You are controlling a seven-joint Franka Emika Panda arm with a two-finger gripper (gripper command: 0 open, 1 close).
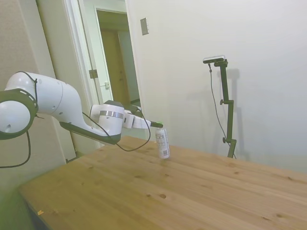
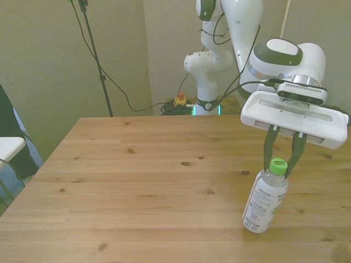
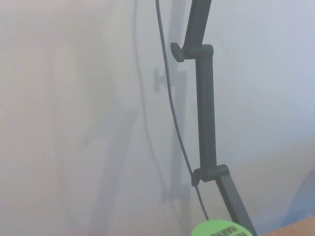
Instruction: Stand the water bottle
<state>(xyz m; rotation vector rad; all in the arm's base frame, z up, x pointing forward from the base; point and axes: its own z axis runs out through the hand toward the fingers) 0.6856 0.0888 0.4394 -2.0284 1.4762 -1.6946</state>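
Water bottle [image 2: 266, 198] at the front view's lower right, base on the wooden table [image 2: 137, 181], leaning slightly. Gripper [image 2: 281, 164] fingers close on the neck below the green cap [image 2: 278, 165], apparently steadying it upright.

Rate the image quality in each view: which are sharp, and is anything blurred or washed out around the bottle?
Side view: evenly lit but soft, the water bottle small and its label unreadable. Front view: sharpest, the bottle, its green cap and the hand at the cap clear. Wrist view: hazy and washed out, showing only a sliver of the cap at the frame's edge.
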